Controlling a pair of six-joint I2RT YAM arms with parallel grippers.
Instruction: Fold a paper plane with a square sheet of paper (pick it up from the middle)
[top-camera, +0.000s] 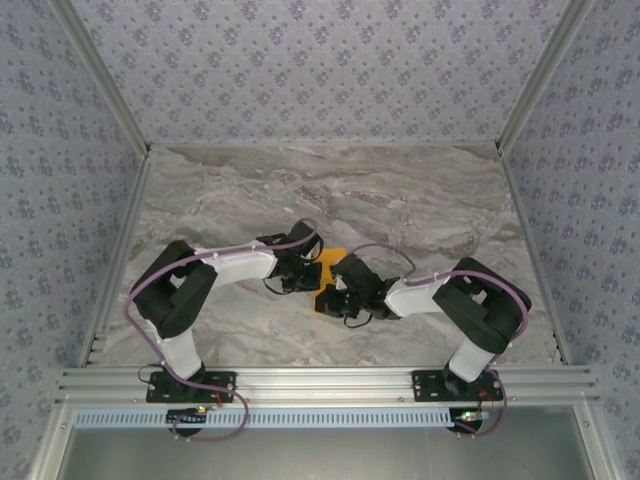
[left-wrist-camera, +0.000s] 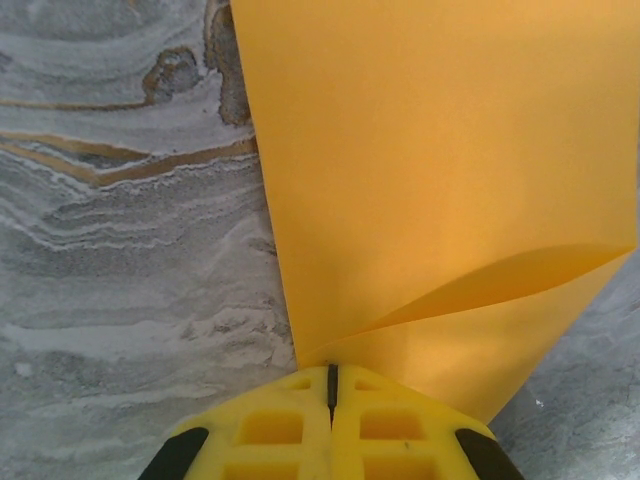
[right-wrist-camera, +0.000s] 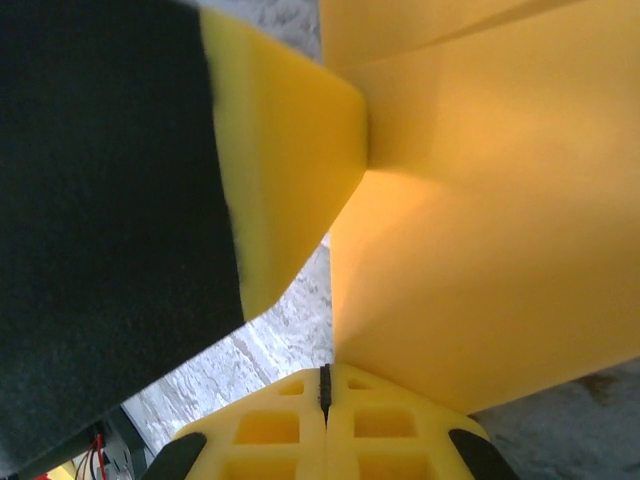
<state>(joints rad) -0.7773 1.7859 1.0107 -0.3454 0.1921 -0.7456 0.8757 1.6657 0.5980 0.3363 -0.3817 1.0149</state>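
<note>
From overhead I barely see the square sheet of paper (top-camera: 334, 260), arms cover it
It's mid-surface (top-camera: 420, 200), toward the near edge. Wrist cams show more: left gripper (left-wrist-camera: 331, 372) and right gripper (right-wrist-camera: 323, 375) both pressed together, pinching it.

A robot test cell, probably in a lab: a marble-patterned surface (top-camera: 330, 190) boxed in by floral-print walls (top-camera: 320, 70), an aluminium rail (top-camera: 330, 380) along the near edge, the left arm (top-camera: 185, 290) and right arm (top-camera: 480, 305) bolted to it.
</note>
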